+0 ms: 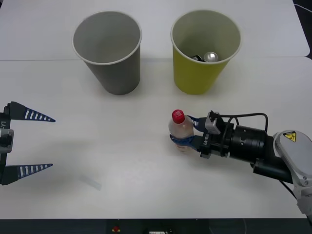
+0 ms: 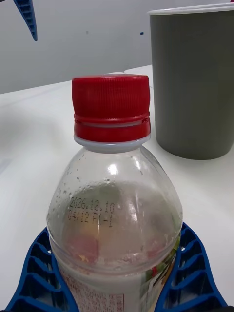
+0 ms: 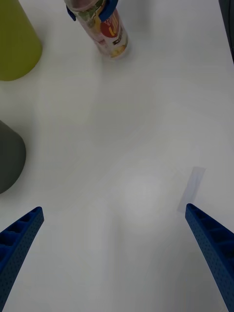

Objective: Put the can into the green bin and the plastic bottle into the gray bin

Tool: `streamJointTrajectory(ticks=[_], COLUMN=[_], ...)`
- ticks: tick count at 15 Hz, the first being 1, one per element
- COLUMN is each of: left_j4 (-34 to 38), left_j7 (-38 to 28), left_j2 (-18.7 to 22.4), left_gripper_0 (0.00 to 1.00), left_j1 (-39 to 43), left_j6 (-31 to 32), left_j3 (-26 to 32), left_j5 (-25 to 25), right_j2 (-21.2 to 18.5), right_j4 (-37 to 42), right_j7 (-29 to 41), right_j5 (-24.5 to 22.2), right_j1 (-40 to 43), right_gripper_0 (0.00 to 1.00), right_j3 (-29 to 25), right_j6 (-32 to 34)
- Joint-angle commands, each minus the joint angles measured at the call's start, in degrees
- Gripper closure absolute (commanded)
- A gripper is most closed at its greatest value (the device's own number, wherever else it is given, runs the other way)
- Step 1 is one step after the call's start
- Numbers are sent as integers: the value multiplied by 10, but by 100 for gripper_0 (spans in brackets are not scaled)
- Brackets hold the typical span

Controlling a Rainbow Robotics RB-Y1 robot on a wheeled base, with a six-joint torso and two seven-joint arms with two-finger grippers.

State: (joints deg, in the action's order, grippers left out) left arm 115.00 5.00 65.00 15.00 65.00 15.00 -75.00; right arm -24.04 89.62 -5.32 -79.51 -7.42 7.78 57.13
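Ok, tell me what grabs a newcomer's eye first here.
The red-capped bottle, upright on the table in front of the green bin, clamped in the right gripper. Next, the can already lying inside the green bin, beside the gray bin. The left gripper waits open at the table's left.

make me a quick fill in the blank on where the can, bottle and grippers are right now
1. The can lies inside the ____ bin.
2. The right gripper has its fingers shut on the ____.
3. The plastic bottle's cap is ____ in colour.
4. The left gripper, at the table's left edge, has its fingers ____.

Missing words: green; plastic bottle; red; open
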Motion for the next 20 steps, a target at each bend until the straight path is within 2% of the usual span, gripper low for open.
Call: streamJointTrajectory(ticks=[1, 4, 7, 10, 16, 20], left_j4=[0, 0, 0, 0, 0, 0], left_j7=[0, 0, 0, 0, 0, 0], left_j2=[0, 0, 0, 0, 0, 0], left_gripper_0=[0, 0, 0, 0, 0, 0], left_j1=[0, 0, 0, 0, 0, 0], left_j6=[0, 0, 0, 0, 0, 0], left_j3=[0, 0, 0, 0, 0, 0], left_j5=[0, 0, 0, 0, 0, 0], right_j2=[-30, -29, -29, -29, -29, -29], right_j4=[104, 216, 311, 403, 530, 561], right_j7=[108, 232, 344, 455, 644, 740], right_j5=[-76, -184, -255, -317, -366, -372], right_j1=[30, 62, 67, 65, 13, -56], right_gripper_0=[100, 100, 100, 100, 100, 100], right_j3=[-25, -70, -115, -134, -162, -166], right_j6=[3, 50, 128, 189, 329, 329])
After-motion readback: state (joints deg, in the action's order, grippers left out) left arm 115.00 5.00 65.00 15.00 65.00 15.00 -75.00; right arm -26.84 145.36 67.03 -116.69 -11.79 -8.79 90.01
